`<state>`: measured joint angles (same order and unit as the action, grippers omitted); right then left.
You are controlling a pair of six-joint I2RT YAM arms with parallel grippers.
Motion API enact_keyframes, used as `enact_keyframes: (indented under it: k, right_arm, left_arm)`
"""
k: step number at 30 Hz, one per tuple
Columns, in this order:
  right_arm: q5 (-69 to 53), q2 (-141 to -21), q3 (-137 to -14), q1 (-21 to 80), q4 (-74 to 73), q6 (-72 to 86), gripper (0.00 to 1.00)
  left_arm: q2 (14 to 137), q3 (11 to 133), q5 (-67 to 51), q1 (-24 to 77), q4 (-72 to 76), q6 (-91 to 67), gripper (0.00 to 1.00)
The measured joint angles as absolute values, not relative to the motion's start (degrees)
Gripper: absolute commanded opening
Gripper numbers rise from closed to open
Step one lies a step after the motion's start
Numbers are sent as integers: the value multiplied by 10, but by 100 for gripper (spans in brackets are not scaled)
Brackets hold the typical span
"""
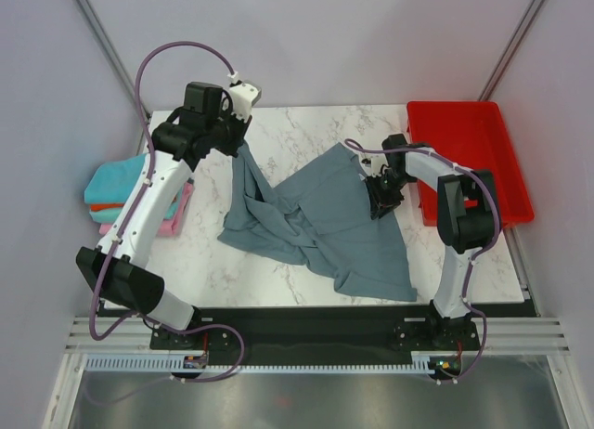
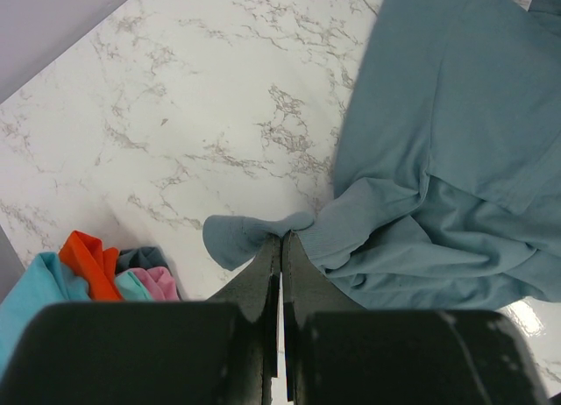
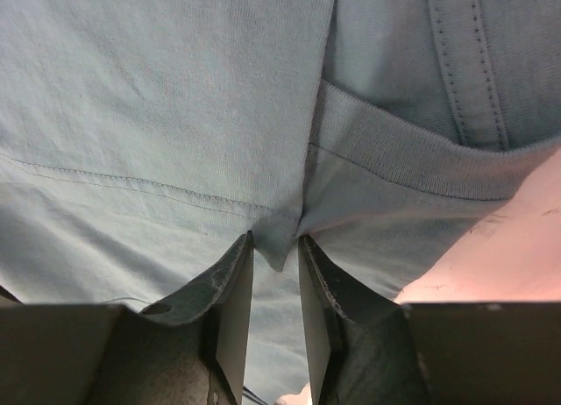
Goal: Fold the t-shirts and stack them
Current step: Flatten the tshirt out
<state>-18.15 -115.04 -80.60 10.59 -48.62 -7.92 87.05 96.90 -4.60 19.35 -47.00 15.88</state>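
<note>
Left gripper (image 2: 281, 238): clamped on a bunched edge of the grey-blue shirt (image 2: 438, 142), cloth spreading right of the fingers (image 2: 302, 278).
Right gripper (image 3: 274, 243): open astride a shirt fold, not yet pinching it.

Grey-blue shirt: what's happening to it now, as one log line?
grey-blue shirt: crumpled on table | left gripper: shut on its edge | right gripper: astride fold by collar, grip unclear

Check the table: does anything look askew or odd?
The grey-blue shirt lies crumpled and twisted, not flat. The left gripper pinches one end; the right gripper straddles a fold by the collar.
</note>
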Motion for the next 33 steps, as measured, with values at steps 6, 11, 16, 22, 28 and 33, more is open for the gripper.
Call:
enact_keyframes:
  k: [6, 11, 16, 22, 28, 33]
  right_arm:
    - [-181, -1150, -806, 106, -486, -79, 34]
    - [-180, -1150, -806, 106, -486, -77, 33]
    - [-175, -1150, -808, 106, -487, -78, 22]
    - [-167, -1149, -811, 106, -489, -74, 10]
    - [-157, -1128, -821, 106, -503, -75, 11]
    - [-147, -1097, -847, 106, -519, -78, 1]
  left_arm:
    - [874, 969, -46, 194, -467, 159, 2]
    - [875, 969, -46, 194, -466, 159, 2]
    - [875, 969, -46, 194, -466, 159, 2]
    - [875, 969, -46, 194, -466, 159, 2]
    - [875, 969, -47, 194, -465, 158, 2]
    - [875, 969, -47, 194, -464, 158, 2]
